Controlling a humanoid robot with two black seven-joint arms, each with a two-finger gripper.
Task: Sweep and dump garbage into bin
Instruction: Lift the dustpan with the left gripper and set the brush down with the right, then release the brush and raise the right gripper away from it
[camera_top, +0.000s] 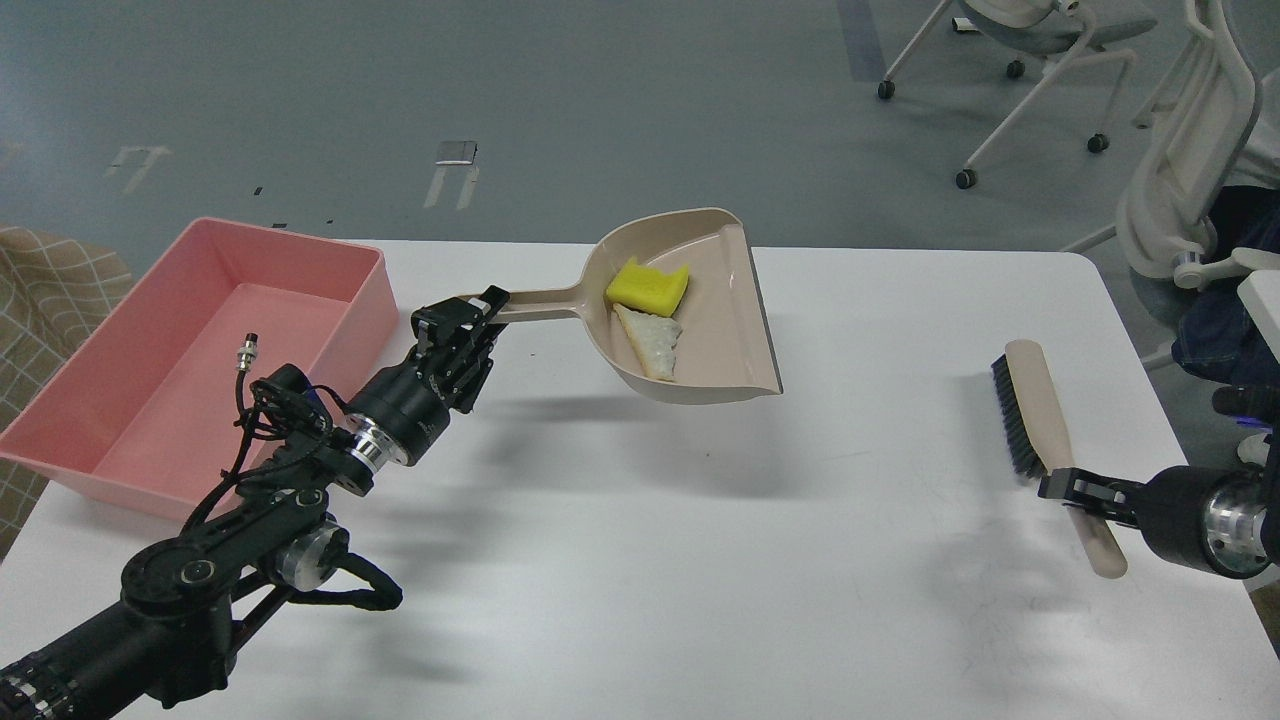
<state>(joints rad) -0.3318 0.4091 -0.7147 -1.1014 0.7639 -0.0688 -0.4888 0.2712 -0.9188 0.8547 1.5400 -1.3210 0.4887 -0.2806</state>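
Observation:
My left gripper is shut on the long handle of the beige dustpan and holds it raised above the white table. In the pan lie the yellow sponge chunk and the off-white crusty strip. The pink bin stands at the table's left, left of the dustpan, with nothing in it. My right gripper is shut on the handle of the brush near the table's right edge.
White office chairs stand on the grey floor beyond the table's far right. A checked cloth shows at the far left behind the bin. The table's right edge is close to the brush.

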